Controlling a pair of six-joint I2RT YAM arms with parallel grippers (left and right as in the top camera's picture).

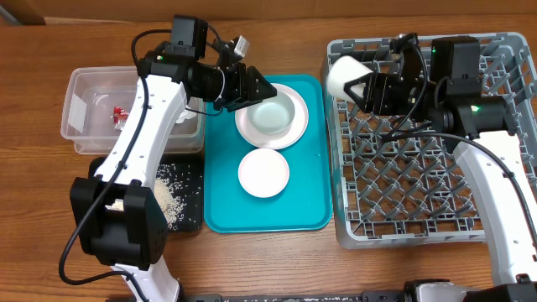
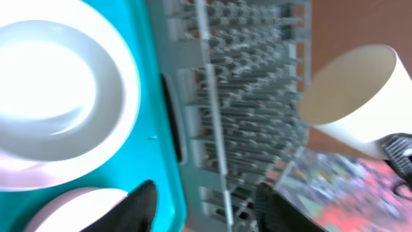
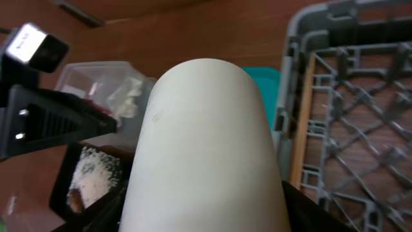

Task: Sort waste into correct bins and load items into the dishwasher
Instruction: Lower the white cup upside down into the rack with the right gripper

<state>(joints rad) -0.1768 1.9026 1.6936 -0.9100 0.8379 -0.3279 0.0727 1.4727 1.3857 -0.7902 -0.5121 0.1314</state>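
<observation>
Wooden table, bearing four carriers; entries run left edge to right edge.

- Clear tub, far left: red sachet inside.
- Black tray, near left: rice scraps inside.
- Teal tray, centre: bowl on large plate at its far end, small plate just nearer.
- Dish rack, right: no dishes seen among the pegs.
- Cup: clamped in the right gripper, above the rack's far-left corner. Long axis close to level and roughly along the far edge, mouth towards the teal tray, base towards the wrist. Rack lies straight beneath; judged to need tipping mouth-down before lowering.
- Left gripper: about half open, nothing between the fingers, over the teal tray's far end, just beside the bowl; the nearer arm for the dishes there.
</observation>
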